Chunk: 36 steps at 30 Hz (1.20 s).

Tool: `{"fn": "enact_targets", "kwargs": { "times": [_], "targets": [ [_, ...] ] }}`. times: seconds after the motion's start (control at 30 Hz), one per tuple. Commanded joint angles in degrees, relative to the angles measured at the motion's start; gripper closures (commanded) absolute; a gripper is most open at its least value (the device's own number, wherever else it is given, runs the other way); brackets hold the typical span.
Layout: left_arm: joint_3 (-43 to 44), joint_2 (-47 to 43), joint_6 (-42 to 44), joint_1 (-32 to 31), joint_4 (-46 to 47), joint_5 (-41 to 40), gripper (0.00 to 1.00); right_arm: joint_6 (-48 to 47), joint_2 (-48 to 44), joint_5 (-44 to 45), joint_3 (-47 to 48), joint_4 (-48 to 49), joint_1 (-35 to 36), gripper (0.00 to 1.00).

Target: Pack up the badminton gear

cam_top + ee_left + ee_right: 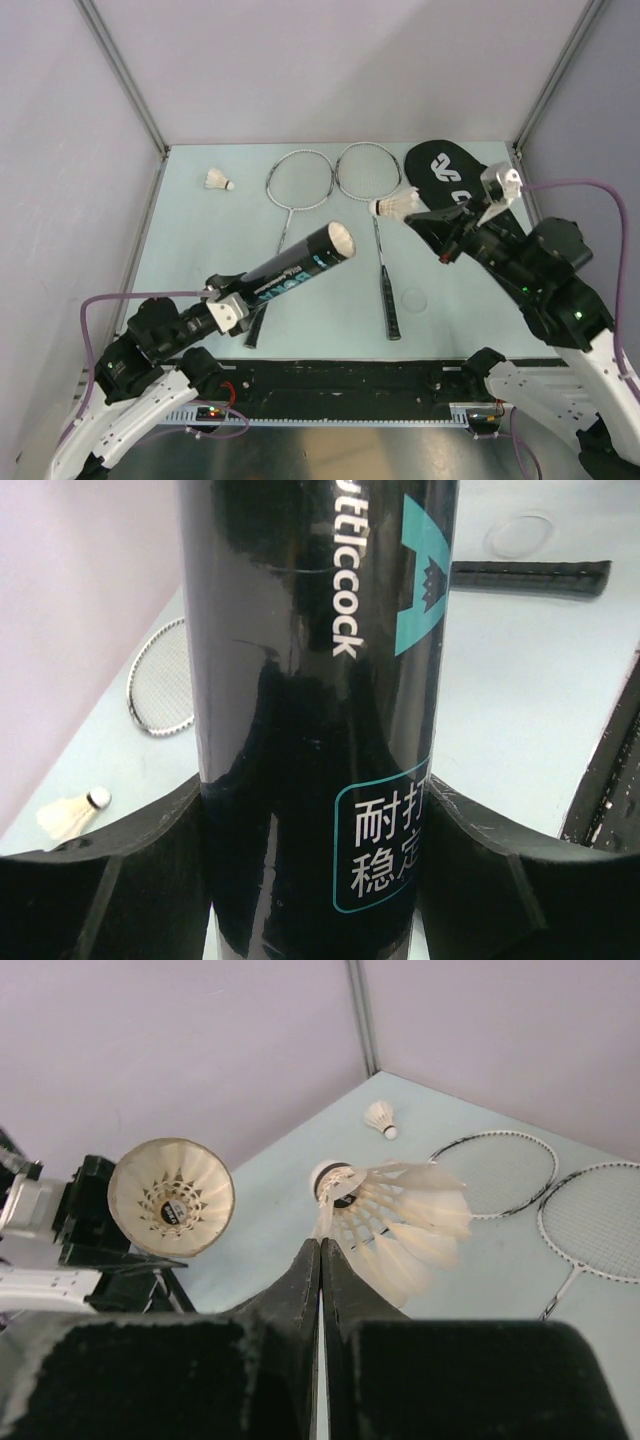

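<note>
Feeding the tube: the right gripper (320, 1260) holds a white shuttlecock (390, 1215) up off the table. Its cork end points at the open mouth of the black tube (300, 262), close but not inside yet.
Right jaws: pressed flat together, pinching only the edge of the feather skirt.
Left jaws: the left gripper (235, 303) is spread wide around the tube's lower body, with fingers (100, 880) touching it on both sides. The tube tilts up toward the right arm.
Tube contents: looks like one nested shuttlecock (172, 1197) already sits just inside the mouth.
Rest of the gear: a loose shuttlecock (217, 181) lies at the far left. Two rackets (297, 180) lie side by side mid-table. The racket bag (445, 168) is at the far right, partly behind the right arm.
How I'd do it: line the cork up with the centre of the mouth and go in along the tube's axis so it stacks into the one inside. Keep the left arm dead steady. Only let go once the skirt is past the rim.
Watch out: that pinch is thin, so the shuttlecock could swivel, and feathers catching the rim would bend.
</note>
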Motion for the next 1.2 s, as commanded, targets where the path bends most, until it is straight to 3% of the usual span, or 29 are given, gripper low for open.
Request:
{"fn": "enact_targets", "kwargs": {
  "times": [0.0,0.23,0.43,0.7,0.93,1.17],
  "targets": [
    [0.1,0.7,6.9,0.3,3.2,7.0,0.58,-1.1,-3.9,-4.4,-0.5,-4.7,0.1,1.00],
    [1.3,5.2,10.0,0.3,3.0,8.5,0.58,-0.5,-8.9,-9.4,-0.4,-7.2,0.2,1.00],
    [2.3,8.1,11.3,0.3,3.0,9.0,0.58,1.9,-7.7,-13.5,-0.4,-7.5,1.5,1.00],
    [2.6,8.7,11.3,0.3,3.0,8.0,0.59,1.3,-7.2,-5.7,-0.5,-13.2,7.2,1.00],
    [2.8,8.6,10.8,0.3,3.1,7.7,0.58,3.0,-7.8,-8.0,-0.4,-14.3,8.0,1.00],
    [3.3,8.8,10.5,0.3,3.0,8.2,0.58,2.5,-9.8,-2.4,-0.3,-18.0,10.0,1.00]
  ]
}}
